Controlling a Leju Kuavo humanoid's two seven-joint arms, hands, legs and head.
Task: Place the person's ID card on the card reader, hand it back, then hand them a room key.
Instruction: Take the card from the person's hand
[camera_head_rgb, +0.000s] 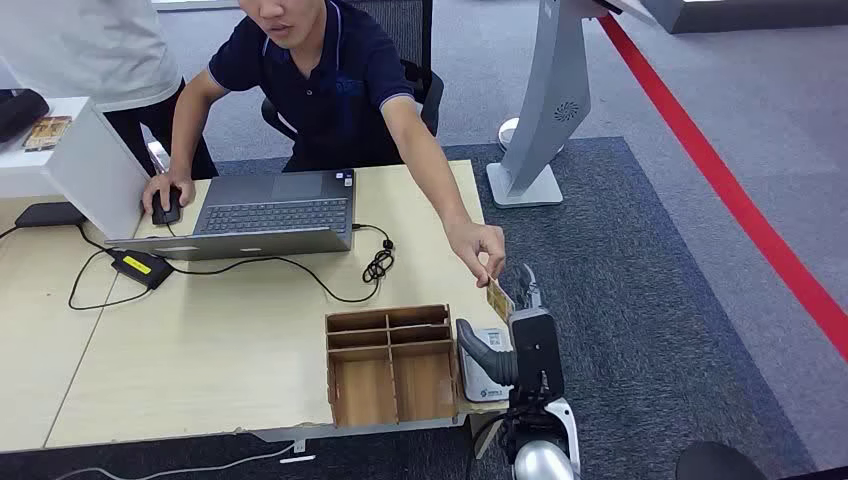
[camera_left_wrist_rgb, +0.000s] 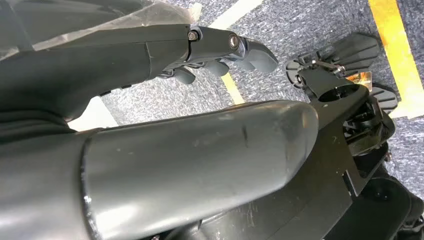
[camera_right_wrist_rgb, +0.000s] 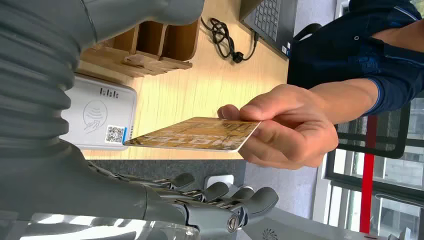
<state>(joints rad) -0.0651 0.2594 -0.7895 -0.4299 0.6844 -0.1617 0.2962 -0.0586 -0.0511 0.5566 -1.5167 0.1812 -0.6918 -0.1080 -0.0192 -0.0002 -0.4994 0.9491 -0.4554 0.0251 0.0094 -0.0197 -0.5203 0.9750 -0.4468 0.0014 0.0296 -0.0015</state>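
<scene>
Now reaching up off the table's corner, right hand (camera_right_wrist_rgb: 200, 200) with fingers spread and nothing held, palm turned to receive. Card (camera_right_wrist_rgb: 192, 135) pinched in the person's hand (camera_right_wrist_rgb: 285, 127), edge offered flat between thumb and fingers, not yet touching either. Reader (camera_right_wrist_rgb: 97, 117) lying just below on the table (camera_right_wrist_rgb: 200, 85), beside the wooden tray (camera_head_rgb: 390, 365), handy for the scan. Left hand (camera_left_wrist_rgb: 215, 50) hanging over carpet, fingers loosely apart, idle.
</scene>
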